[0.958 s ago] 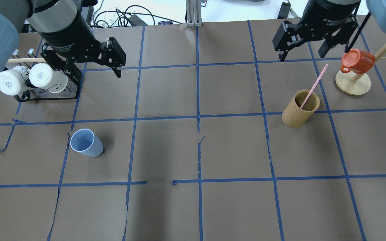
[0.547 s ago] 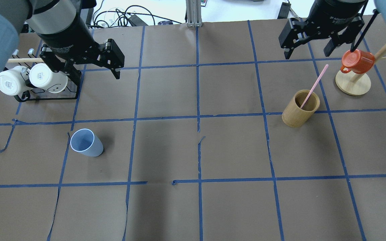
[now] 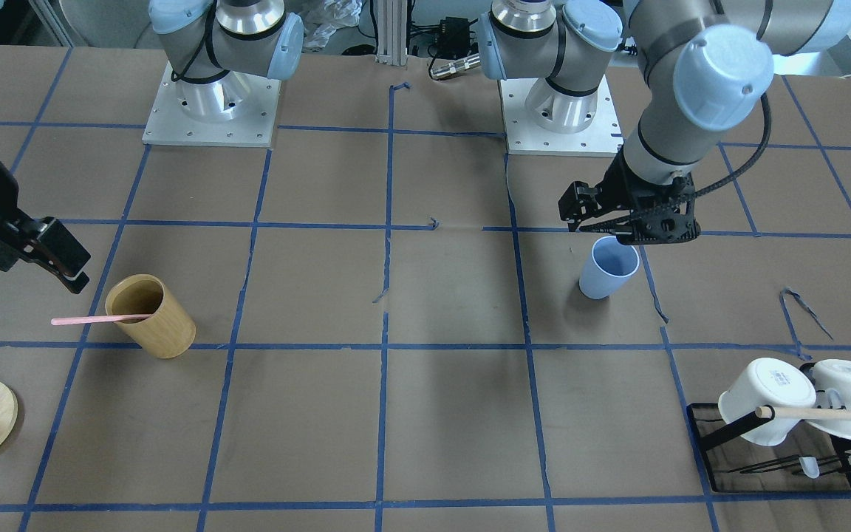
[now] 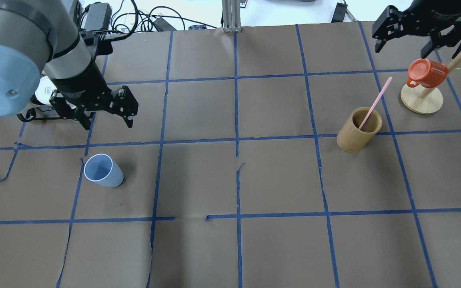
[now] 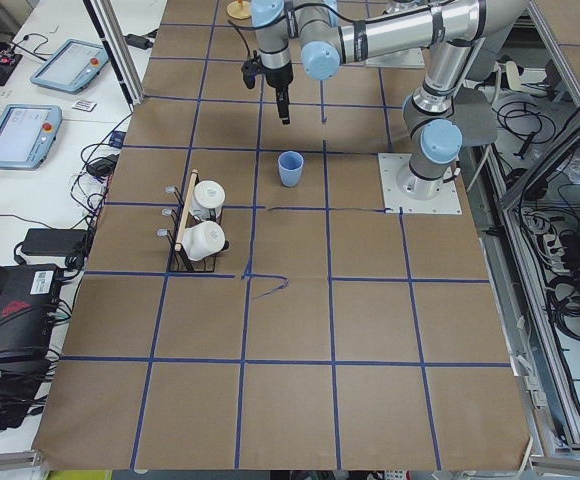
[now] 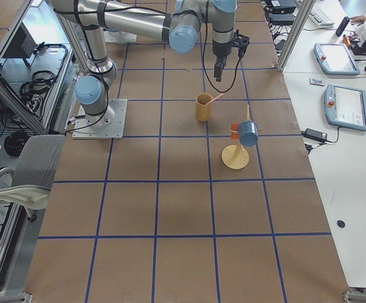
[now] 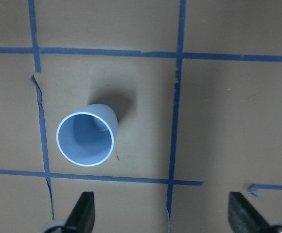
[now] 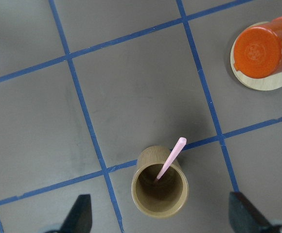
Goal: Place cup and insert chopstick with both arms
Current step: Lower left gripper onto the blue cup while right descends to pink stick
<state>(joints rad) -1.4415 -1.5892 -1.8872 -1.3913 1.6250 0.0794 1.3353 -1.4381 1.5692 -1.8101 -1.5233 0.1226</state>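
The light blue cup (image 4: pixel 103 171) stands upright on the left of the table, and also shows in the front view (image 3: pixel 607 267) and the left wrist view (image 7: pixel 87 138). My left gripper (image 4: pixel 107 122) is open and empty, above the table just beyond the cup, apart from it (image 3: pixel 621 230). A pale pink chopstick (image 4: pixel 375 102) leans in the tan bamboo holder (image 4: pixel 359 129) on the right, and shows in the right wrist view (image 8: pixel 170 158). My right gripper (image 4: pixel 400 48) is open and empty, high above the holder.
An orange mug (image 4: pixel 426 73) hangs on a wooden stand (image 4: pixel 421 100) at the far right. A black rack with white mugs (image 3: pixel 787 414) stands at the far left, mostly hidden by my left arm in the overhead view.
My left gripper has come nearer and lower, towards the cup, still open. My right gripper has moved right, to above the holder, still open. Cup, holder and chopstick have not moved.
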